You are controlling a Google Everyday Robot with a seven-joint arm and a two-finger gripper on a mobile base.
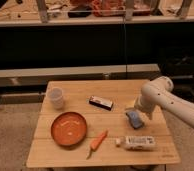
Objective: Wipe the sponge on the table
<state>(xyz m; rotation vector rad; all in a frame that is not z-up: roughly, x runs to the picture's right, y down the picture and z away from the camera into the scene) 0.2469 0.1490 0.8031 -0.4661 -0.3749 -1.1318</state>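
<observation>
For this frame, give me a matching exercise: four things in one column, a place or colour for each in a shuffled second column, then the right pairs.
Things:
1. sponge
2. carrot
3. cup
4. claw

Descriptions:
A. white, at the left rear of the table
B. above the sponge, at the end of the white arm
C. blue, on the table's right side
D. orange, lying between the plate and the white package

Pairs: 1-C, 2-D, 3-A, 4-B
</observation>
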